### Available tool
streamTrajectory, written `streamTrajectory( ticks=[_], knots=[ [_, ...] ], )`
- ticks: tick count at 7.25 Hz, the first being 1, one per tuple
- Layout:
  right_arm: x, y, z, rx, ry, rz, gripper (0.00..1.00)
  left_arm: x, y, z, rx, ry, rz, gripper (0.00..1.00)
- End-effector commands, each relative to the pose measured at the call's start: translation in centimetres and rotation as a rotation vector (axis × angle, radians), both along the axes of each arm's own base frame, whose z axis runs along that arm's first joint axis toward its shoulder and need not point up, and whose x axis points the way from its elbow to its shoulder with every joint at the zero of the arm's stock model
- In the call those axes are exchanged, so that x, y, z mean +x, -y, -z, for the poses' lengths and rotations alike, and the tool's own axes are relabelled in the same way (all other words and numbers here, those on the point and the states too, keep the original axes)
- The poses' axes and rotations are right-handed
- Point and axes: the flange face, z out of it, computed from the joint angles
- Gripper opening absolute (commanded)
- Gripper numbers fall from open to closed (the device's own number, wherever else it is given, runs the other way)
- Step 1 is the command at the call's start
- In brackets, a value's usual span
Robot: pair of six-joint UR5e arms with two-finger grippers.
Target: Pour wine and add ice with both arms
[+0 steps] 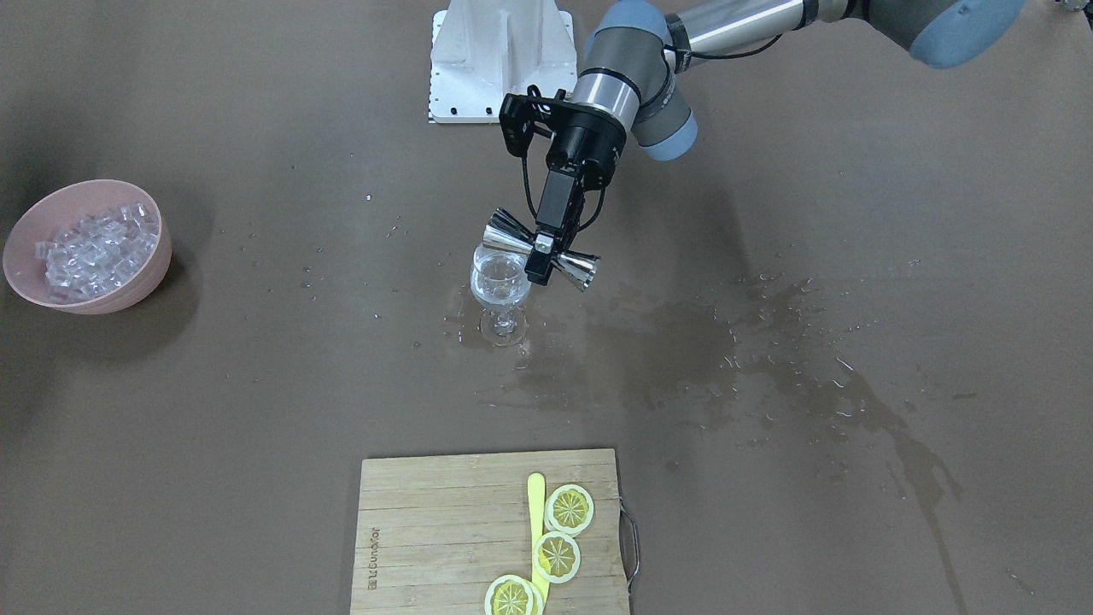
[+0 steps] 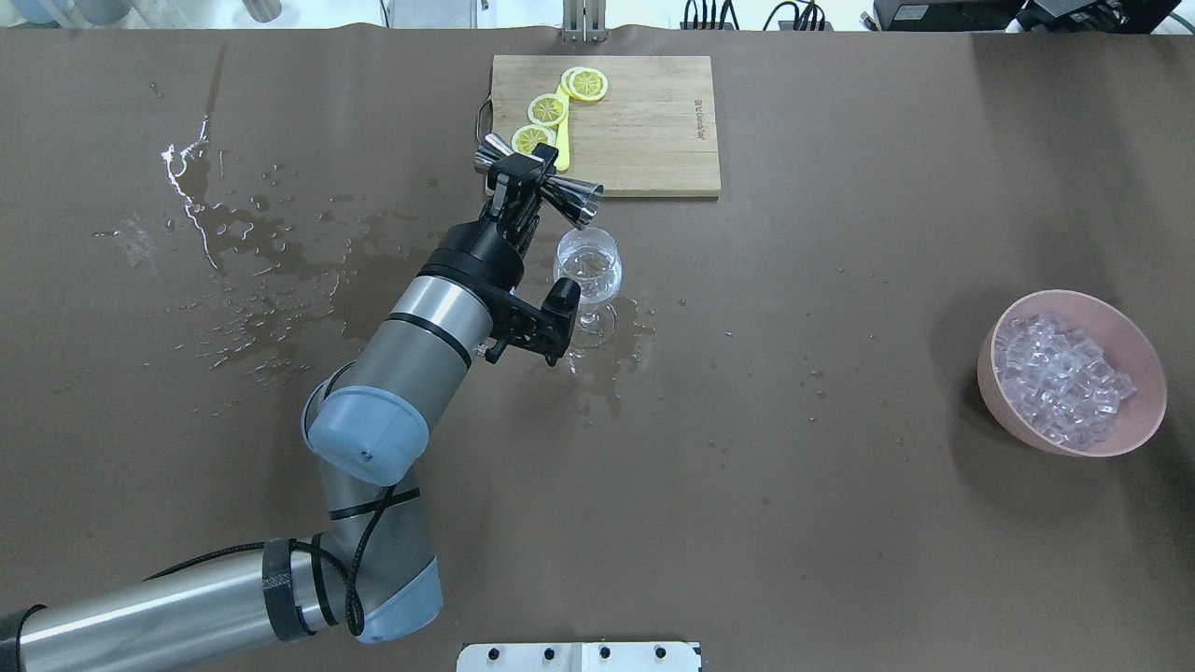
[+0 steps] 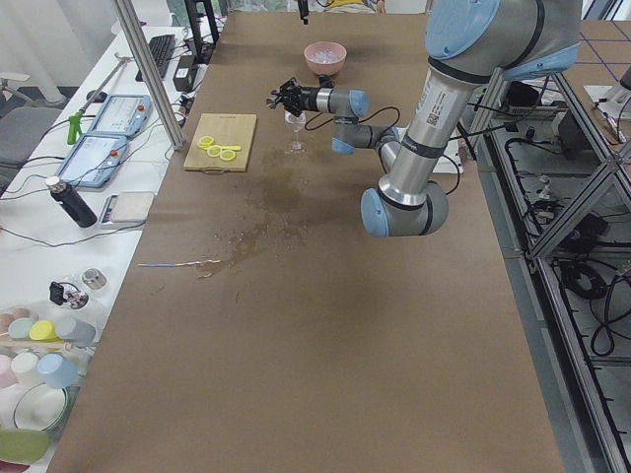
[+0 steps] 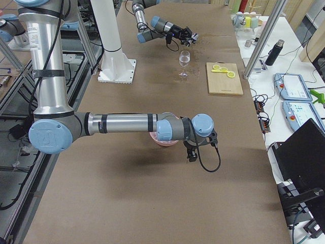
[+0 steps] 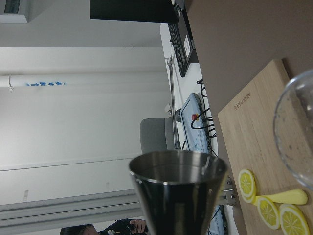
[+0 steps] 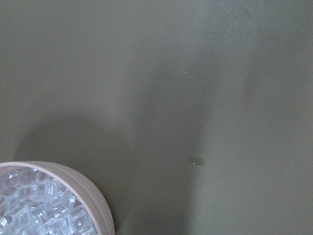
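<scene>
My left gripper (image 1: 541, 256) is shut on a steel double jigger (image 1: 512, 236) at its waist and holds it tilted on its side, one cup over the rim of the wine glass (image 1: 499, 286). The glass stands mid-table with a little clear wine (image 1: 498, 296) in its bowl. In the overhead view the left gripper (image 2: 523, 175) holds the jigger (image 2: 571, 198) just above the glass (image 2: 586, 266). The ice (image 1: 98, 248) fills a pink bowl (image 1: 145, 282). My right gripper (image 4: 192, 150) hovers by that bowl (image 4: 163, 142), seen only from the side; I cannot tell if it is open.
A wooden cutting board (image 1: 444, 530) carries three lemon slices (image 1: 569, 509) and a yellow knife (image 1: 535, 504). Spilled liquid (image 1: 811, 367) wets the table on my left side and around the glass foot. The right wrist view shows the bowl's rim (image 6: 98, 205) and bare table.
</scene>
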Motion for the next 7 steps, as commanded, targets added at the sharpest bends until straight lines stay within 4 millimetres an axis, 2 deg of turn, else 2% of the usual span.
streamTrajectory(
  ticks=[1, 2, 3, 6, 7],
  knots=[
    [0.2, 0.0, 0.4, 0.011, 0.003, -0.002, 1.0, -1.4, 0.0, -0.4, -0.067, -0.25, -0.036, 0.0],
    [0.2, 0.1, 0.6, 0.017, 0.001, -0.003, 1.0, -2.0, 0.5, -2.6, -0.166, -0.43, -0.063, 0.0],
    [0.1, 0.4, 0.9, 0.024, 0.0, -0.003, 1.0, -3.0, 1.1, -7.3, -0.301, -0.627, -0.08, 0.0],
    [0.1, 0.8, 1.7, 0.045, -0.005, -0.002, 1.0, -5.9, 2.5, -16.0, -0.558, -1.051, -0.068, 0.0],
    [0.2, 1.3, 2.2, 0.06, -0.023, -0.004, 1.0, -9.9, 4.2, -20.2, -0.622, -1.129, -0.068, 0.0]
  ],
)
